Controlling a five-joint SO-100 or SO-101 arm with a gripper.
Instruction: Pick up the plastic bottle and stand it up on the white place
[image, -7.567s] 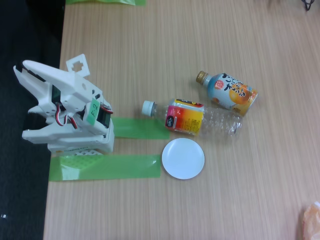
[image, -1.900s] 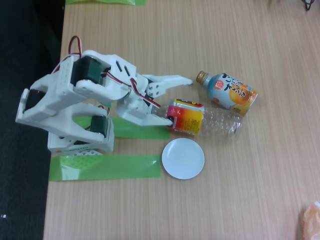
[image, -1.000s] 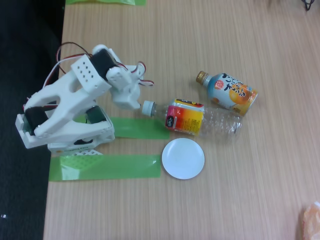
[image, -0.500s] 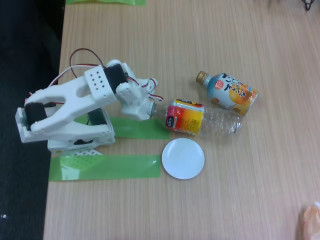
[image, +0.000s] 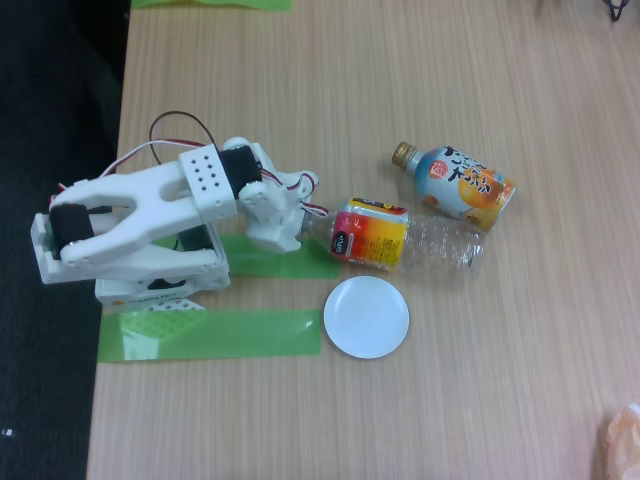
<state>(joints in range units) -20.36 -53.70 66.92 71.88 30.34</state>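
Observation:
The plastic bottle (image: 372, 238) lies on its side on the wooden table, clear with a yellow-orange-pink label, its neck pointing left. My white gripper (image: 291, 226) hangs straight down over the neck end and covers the cap. From this angle its fingers are hidden under the wrist, so whether they hold the neck cannot be made out. The white place (image: 366, 317), a small round disc, lies flat just below the bottle's label with nothing on it.
A shorter blue-and-orange bottle (image: 460, 183) with a gold cap lies above and to the right of the clear one. Two green tape strips (image: 210, 333) (image: 292, 262) lie by the arm's base (image: 160, 285). The table's left edge runs beside the base.
The arm has reached further right and lowered onto the bottle's neck, and the cap is now covered. The bottle and the disc have not moved.

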